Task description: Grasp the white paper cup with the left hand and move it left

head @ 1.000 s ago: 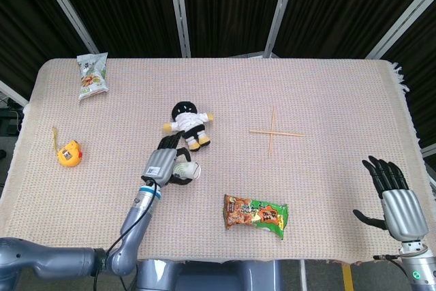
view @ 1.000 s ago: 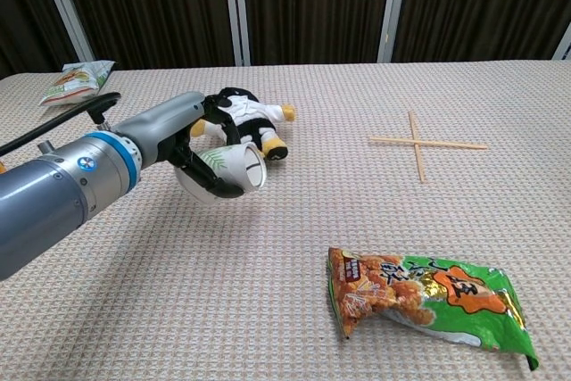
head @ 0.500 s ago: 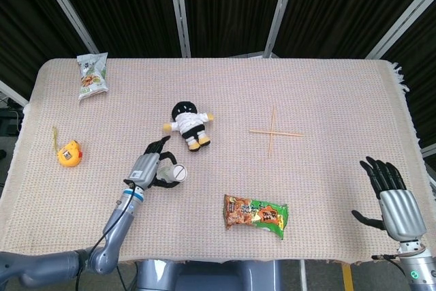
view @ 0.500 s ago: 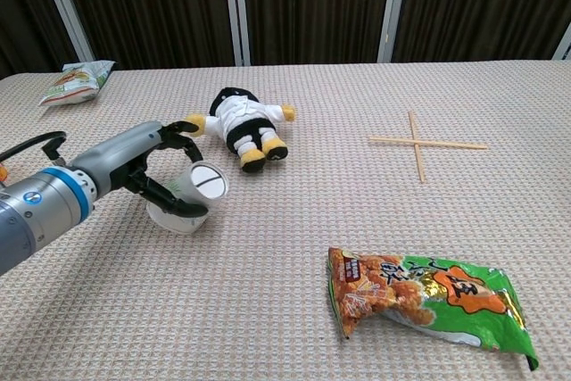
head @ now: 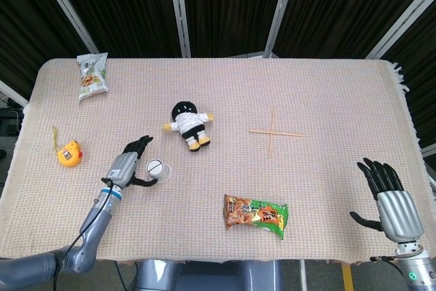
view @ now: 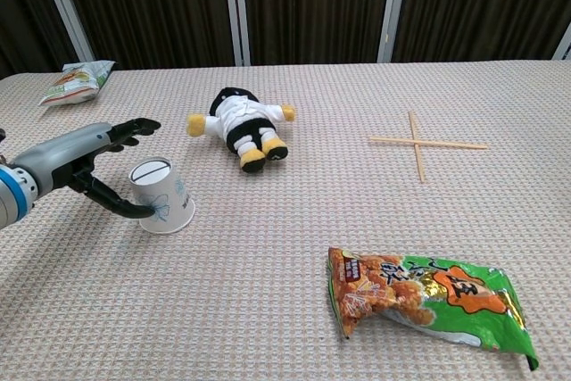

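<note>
On the beige woven table (head: pixel 327 93) the cup (view: pixel 161 195) stands upside down left of the doll (view: pixel 239 122), my left hand (view: pixel 85 160) spread beside it, maybe still touching, so I'd withdraw straight.

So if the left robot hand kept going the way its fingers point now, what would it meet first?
Probably the plush doll. The left robot hand points up-right toward the table's far side, passing left of the white paper cup that its thumb still curls toward. The plush doll lies nearest that line, though depth is unclear.
</note>
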Controlling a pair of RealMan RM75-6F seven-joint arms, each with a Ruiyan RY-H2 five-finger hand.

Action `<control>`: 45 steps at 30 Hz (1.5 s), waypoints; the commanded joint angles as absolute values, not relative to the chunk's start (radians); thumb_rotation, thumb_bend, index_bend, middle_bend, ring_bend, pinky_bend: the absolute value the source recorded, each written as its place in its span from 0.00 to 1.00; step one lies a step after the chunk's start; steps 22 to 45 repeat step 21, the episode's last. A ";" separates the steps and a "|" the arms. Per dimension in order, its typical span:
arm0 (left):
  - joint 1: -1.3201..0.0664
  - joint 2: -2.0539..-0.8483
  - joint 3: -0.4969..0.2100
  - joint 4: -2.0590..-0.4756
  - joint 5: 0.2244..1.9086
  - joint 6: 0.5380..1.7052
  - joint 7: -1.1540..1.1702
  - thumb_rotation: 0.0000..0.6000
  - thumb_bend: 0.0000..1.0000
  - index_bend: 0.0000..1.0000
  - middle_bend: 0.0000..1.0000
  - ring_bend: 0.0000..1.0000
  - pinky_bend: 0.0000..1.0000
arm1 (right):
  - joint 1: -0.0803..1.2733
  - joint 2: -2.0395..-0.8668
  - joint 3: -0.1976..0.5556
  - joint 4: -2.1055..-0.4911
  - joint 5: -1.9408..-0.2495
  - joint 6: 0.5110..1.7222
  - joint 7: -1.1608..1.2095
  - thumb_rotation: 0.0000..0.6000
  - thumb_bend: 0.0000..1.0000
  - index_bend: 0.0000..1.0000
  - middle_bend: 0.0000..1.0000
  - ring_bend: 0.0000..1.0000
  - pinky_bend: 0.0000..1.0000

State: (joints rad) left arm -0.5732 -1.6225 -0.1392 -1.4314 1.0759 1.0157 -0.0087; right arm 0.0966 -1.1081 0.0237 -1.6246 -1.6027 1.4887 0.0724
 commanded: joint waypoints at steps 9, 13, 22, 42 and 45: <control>-0.438 -1.506 -0.089 -1.521 1.283 1.288 -0.003 1.00 0.04 0.00 0.00 0.00 0.00 | 0.098 -1.118 0.030 -1.611 -1.594 1.491 0.055 1.00 0.04 0.03 0.00 0.00 0.00; -0.339 -1.435 -0.038 -1.557 1.321 1.447 0.150 1.00 0.02 0.00 0.00 0.00 0.00 | 0.099 -1.140 0.038 -1.599 -1.584 1.493 0.010 1.00 0.04 0.02 0.00 0.00 0.00; -0.177 -1.372 0.031 -1.552 1.365 1.640 0.263 1.00 0.03 0.00 0.00 0.00 0.00 | 0.098 -1.176 0.041 -1.587 -1.590 1.506 -0.053 1.00 0.04 0.00 0.00 0.00 0.00; -0.177 -1.372 0.031 -1.552 1.365 1.640 0.263 1.00 0.03 0.00 0.00 0.00 0.00 | 0.098 -1.176 0.041 -1.587 -1.590 1.506 -0.053 1.00 0.04 0.00 0.00 0.00 0.00; -0.177 -1.372 0.031 -1.552 1.365 1.640 0.263 1.00 0.03 0.00 0.00 0.00 0.00 | 0.098 -1.176 0.041 -1.587 -1.590 1.506 -0.053 1.00 0.04 0.00 0.00 0.00 0.00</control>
